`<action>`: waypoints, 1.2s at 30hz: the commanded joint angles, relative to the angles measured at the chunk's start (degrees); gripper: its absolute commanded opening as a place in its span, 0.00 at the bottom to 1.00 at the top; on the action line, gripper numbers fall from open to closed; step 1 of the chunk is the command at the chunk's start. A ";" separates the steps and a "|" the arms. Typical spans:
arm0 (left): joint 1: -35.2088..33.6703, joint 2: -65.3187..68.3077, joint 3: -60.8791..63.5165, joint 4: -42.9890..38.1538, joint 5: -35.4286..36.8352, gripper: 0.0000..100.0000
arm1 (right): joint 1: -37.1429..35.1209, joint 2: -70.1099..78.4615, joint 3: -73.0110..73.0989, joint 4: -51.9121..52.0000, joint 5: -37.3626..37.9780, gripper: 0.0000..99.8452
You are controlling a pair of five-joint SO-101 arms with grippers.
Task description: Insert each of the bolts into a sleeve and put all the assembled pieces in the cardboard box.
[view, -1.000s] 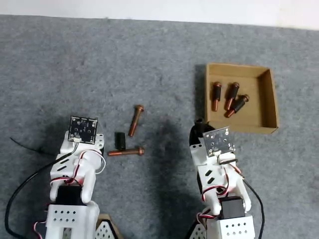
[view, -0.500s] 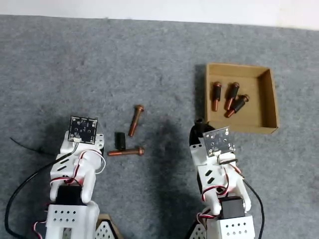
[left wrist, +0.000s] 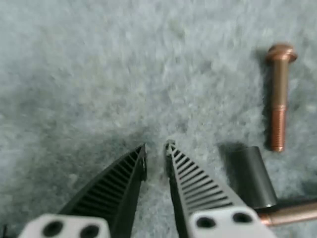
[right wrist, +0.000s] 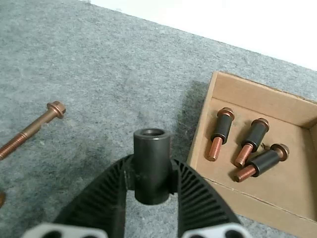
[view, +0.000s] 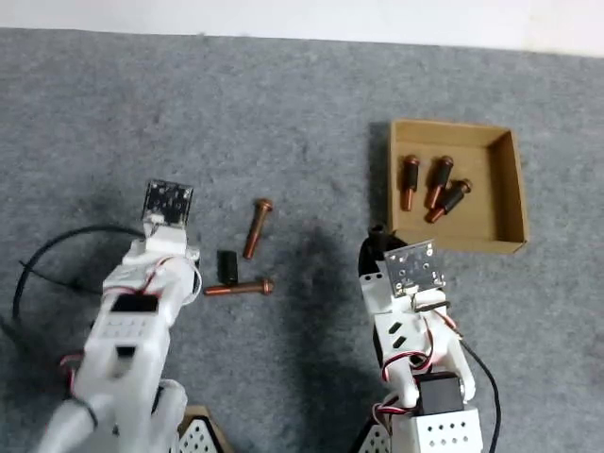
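**Right jaws have a sleeve, left jaws have nothing, two bolts to go**

The sleeve (right wrist: 151, 166) is up in the right jaws, clamped round its middle. Its open bore sticks clear past the tips, ready for a bolt. Beyond those jaws and off to the side sits the cardboard box (right wrist: 257, 96), with three assembled pieces (view: 436, 184) lying in it.

Over to the left jaws: barely parted, gripping nothing, tips low over the grey worktop (view: 311, 113). Just beside them, on the side toward the right arm, lies a loose sleeve (left wrist: 250, 176). One bolt (left wrist: 278, 96) lies beyond that sleeve, clear of it. The second bolt (view: 238, 288) lies across the sleeve's near end. Touching or just beside? I cannot tell.

So, by my reading, three are done and two remain. The next call is for the left jaws to fetch a bolt and feed it into the held sleeve.

Here's where it could slip:
- The gap between the left jaws looks too narrow to straddle a bolt, so coming down like that would shove it along.
- Going for the nearer bolt risks nudging the loose sleeve, and round parts roll.
- A bolt gripped off-centre would tilt, catch the held sleeve's rim and possibly twist it in the right jaws.
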 commanded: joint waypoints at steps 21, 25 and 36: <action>11.03 5.93 -15.25 -1.93 0.09 0.08 | 0.48 -0.92 5.32 -1.71 -0.18 0.00; 14.73 8.75 -20.70 -1.76 0.09 0.08 | 0.48 -0.92 5.32 -1.71 -0.18 0.00; 18.68 47.52 -46.81 5.45 0.09 0.08 | 0.48 -0.92 5.32 -1.71 -0.18 0.00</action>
